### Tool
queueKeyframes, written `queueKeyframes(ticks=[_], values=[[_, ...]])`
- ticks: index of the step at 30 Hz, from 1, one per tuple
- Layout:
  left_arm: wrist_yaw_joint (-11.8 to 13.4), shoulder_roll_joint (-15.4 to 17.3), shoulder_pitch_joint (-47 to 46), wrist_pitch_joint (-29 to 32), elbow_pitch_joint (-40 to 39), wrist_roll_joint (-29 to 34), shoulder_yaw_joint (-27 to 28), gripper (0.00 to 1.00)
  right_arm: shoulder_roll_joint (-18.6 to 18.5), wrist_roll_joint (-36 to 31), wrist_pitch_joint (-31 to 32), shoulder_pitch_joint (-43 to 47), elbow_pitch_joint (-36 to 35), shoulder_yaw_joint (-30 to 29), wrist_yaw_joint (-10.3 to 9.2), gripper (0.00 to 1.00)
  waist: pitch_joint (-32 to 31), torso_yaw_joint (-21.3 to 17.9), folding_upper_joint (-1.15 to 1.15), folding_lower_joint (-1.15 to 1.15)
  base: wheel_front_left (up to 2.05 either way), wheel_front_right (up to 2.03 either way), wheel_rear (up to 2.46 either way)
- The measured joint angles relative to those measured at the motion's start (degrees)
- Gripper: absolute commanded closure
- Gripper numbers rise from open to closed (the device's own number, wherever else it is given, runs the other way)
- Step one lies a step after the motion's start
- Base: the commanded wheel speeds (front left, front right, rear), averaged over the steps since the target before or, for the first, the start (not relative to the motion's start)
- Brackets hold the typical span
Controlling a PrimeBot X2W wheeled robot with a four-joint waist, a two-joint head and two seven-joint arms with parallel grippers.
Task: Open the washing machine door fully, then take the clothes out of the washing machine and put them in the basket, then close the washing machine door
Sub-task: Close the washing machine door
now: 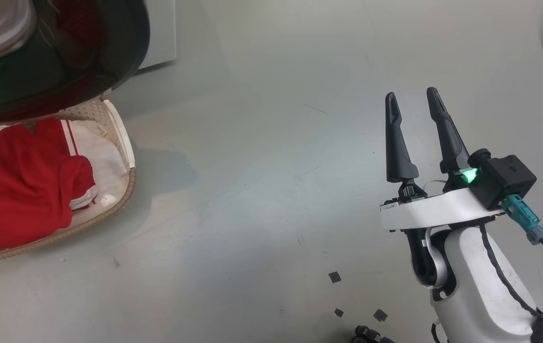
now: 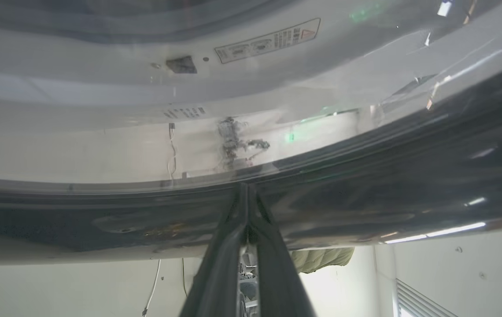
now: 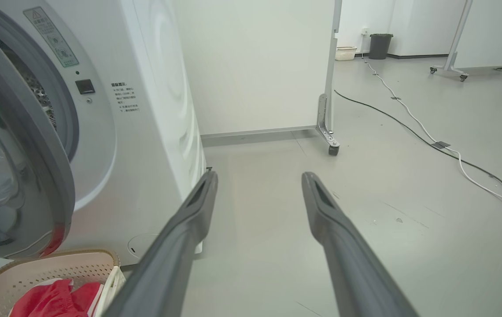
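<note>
Left gripper (image 2: 245, 190) is pinched fully together w/ nothing between the fingers, tips set against the glossy black rim of the washing machine door (image 2: 365, 189), so I read this as the last step, i.e. door-closing. The door is ajar, roughly half swung, standing out from the washing machine (image 3: 145, 132) and overhanging the back of the basket (image 1: 127, 190). It's round, so no real long axis. The disc stands upright, black outer face toward the robot, bowl window bulging back toward the drum mouth, free edge on the latch slot (image 3: 84, 86) side, so the hinge is prob. opposite. The clothes (image 1: 19, 190) lie heaped in the basket, red w/ white panels. The drum's inside is mostly hidden, so I can't confirm it's empty, but unloading looks done. The basket sits on the floor (image 1: 271, 166) just in front of the machine. Next move, as I judge it: push the rim along the door's arc toward the mouth, keep the tips from sliding off the slick curve, and carry through till the latch catches. Watch the door's low edge vs. the basket's braided rim. Right gripper (image 1: 410, 94) is spread wide and empty over bare floor, well apart from the door.
</note>
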Motion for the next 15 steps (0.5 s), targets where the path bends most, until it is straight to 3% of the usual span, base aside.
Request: queueKeyframes(ticks=[6,15], values=[[-3.4,-1.5,0.9,0.2,1.2,-0.4,0.7,1.0,0.0,-0.9,0.0,0.0,1.2,-0.8,-0.01,0.0,-1.3,1.7,0.0,0.0,0.0,0.0,0.0],[-9.2,-5.7,9.8,-0.6,2.9,-3.6,4.2,1.0,0.0,-3.3,0.0,0.7,4.2,-1.8,-0.01,0.0,-4.1,5.5,0.0,0.0,0.0,0.0,0.0]])
